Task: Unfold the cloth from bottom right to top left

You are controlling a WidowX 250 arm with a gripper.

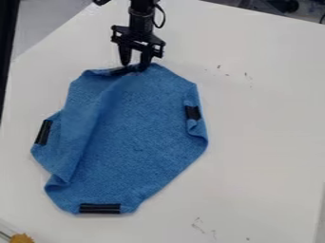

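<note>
Item, nearest the camera: one yellow-orange object [22, 238], ragged-edged, cut off by the bottom edge of the view at the left corner, with a thin dark part beside it.

Item: one blue cloth [139, 133], textured, lying left of centre on a white table [266, 142]. Outline irregular. A long raised fold runs from near the top of the cloth down its left part to the lower left; the right border is turned inward partway down.

Item: black strips on the cloth, four. First, a banded bottom strip [100, 208], lying crosswise at the lower edge. Second, a left strip [43, 132], slanted, at the left edge. Third, a right strip [193, 112], short, at the turned-in right border. Fourth, a top strip [120, 71], partly hidden, by the fingertips.

Item: one black gripper [135, 66], hanging from the upper edge of the view, above centre-left, pointing down. Fingers spread, a gap visible between them; tips at the cloth's upper edge. Whether any fabric sits between the tips cannot be told.

Item: small dark marks on the table, some right of the gripper, others low and right of the cloth.

Item: one dark upright bar [6, 47], along the upper left edge of the view.
</note>
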